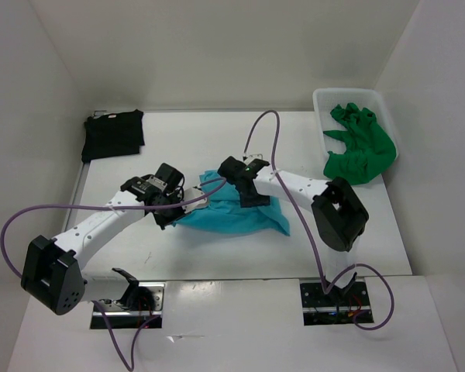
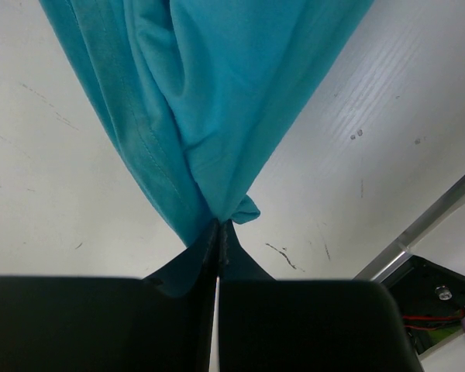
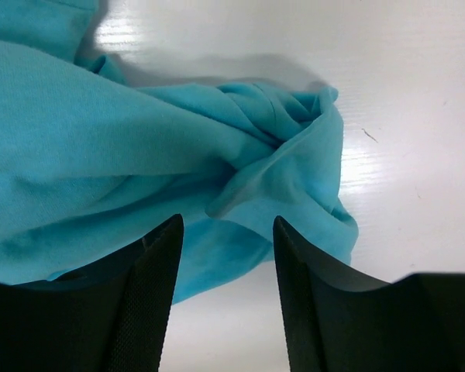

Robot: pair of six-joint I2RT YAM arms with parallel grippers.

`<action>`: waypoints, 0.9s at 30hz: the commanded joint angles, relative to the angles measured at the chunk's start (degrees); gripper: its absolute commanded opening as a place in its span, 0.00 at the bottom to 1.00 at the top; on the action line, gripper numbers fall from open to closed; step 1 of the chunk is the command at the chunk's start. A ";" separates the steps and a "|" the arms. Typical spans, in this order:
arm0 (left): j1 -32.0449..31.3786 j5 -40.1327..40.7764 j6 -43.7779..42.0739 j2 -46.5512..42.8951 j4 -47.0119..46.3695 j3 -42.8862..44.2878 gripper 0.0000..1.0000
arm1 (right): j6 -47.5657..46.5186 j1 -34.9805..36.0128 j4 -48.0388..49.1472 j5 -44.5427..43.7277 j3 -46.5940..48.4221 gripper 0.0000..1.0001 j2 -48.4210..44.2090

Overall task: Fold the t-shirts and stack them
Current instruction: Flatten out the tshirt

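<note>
Fingers (image 2: pixel 294 325) of the left gripper (image 2: pixel 219 232) pinch shut on the soft turquoise cloth t-shirt (image 1: pixel 236 211), crumpled left of the white plastic mesh basket (image 1: pixel 318 108), probably to spread it, while the right gripper (image 3: pixel 226 256) gapes over a bunched corner, gripping nothing

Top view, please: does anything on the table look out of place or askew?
Yes: the green t-shirt is crumpled rather than folded, spilling over the near rim of the white basket onto the table.

Both arms reach inward over the middle. The left gripper (image 2: pixel 218 232) has its fingers pinched tightly together; the right gripper (image 3: pixel 226 225), angled downward, holds its fingers apart.
</note>
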State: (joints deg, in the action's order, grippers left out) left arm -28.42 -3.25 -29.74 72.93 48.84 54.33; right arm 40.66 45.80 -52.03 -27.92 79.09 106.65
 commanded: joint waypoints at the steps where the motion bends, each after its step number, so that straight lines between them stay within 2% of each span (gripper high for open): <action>1: -0.23 -0.27 0.82 -1.38 0.03 -0.01 0.00 | 1.08 -1.32 0.88 -2.93 2.82 0.54 0.14; 2: -0.23 -0.27 0.82 -1.38 0.03 -0.01 0.00 | 1.08 -1.85 1.57 -2.93 2.82 0.51 0.75; 18: -0.23 0.26 1.35 -1.90 0.03 -0.54 0.00 | 0.03 -3.26 4.66 2.70 1.86 0.51 3.04; 19: -0.23 0.26 1.35 -1.91 0.03 -1.06 0.00 | 0.03 -3.26 4.66 2.70 1.34 0.48 3.04; 21: -0.23 0.26 1.35 -1.91 0.03 -1.06 0.00 | 0.55 -3.26 4.66 2.70 0.55 0.37 3.04; 22: -0.23 0.26 1.35 -1.91 0.03 -1.06 0.00 | 0.56 -3.26 4.14 2.70 0.54 0.22 2.43; 25: -0.23 1.39 1.35 -1.91 -0.58 -1.06 0.00 | 1.08 -3.79 3.52 2.09 -0.60 0.00 1.19; 27: -0.23 3.76 1.96 -1.91 -1.28 -1.06 0.00 | 1.08 -4.40 2.73 1.56 0.35 0.00 -0.30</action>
State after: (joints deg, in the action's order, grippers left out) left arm -28.42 -2.00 -29.50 72.75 48.53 53.95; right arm 40.91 42.04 -49.21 -24.64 79.02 109.67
